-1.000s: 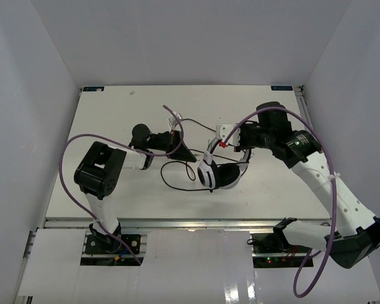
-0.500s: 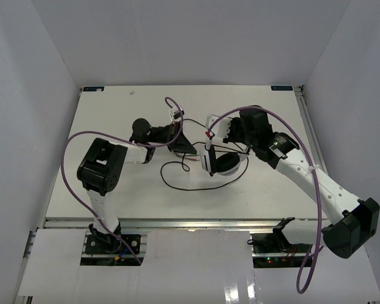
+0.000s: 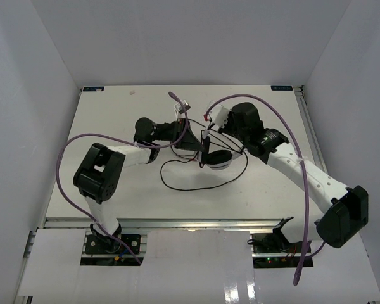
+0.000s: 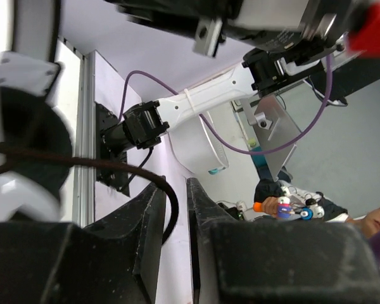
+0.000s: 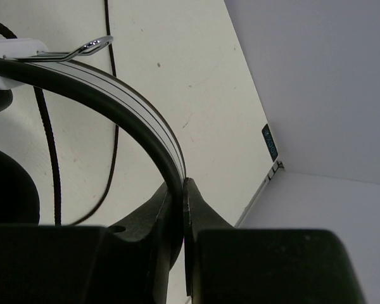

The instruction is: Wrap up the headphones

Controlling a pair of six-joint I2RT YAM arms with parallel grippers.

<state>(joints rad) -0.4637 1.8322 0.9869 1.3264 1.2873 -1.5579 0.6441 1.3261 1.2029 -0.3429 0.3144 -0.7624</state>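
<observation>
The white headphones (image 3: 219,159) hang just above the middle of the table, with the cup low and the thin headband (image 5: 123,95) arcing up. My right gripper (image 3: 235,121) is shut on the headband, as the right wrist view (image 5: 182,190) shows. The thin black cord (image 3: 179,186) loops on the table in front of the headphones. My left gripper (image 3: 194,144) is just left of the headphones and slightly open around the cord (image 4: 166,201), which runs between its fingers from a white cup with a black pad (image 4: 22,149).
Purple robot cables (image 3: 68,158) arc over both arms. The table's far edge and right rail (image 3: 302,120) lie beyond the arms. White walls close the table in on three sides.
My right arm has swung left and toward the far side with the headphones, which have turned. My left gripper has moved right and stays close beside them.
</observation>
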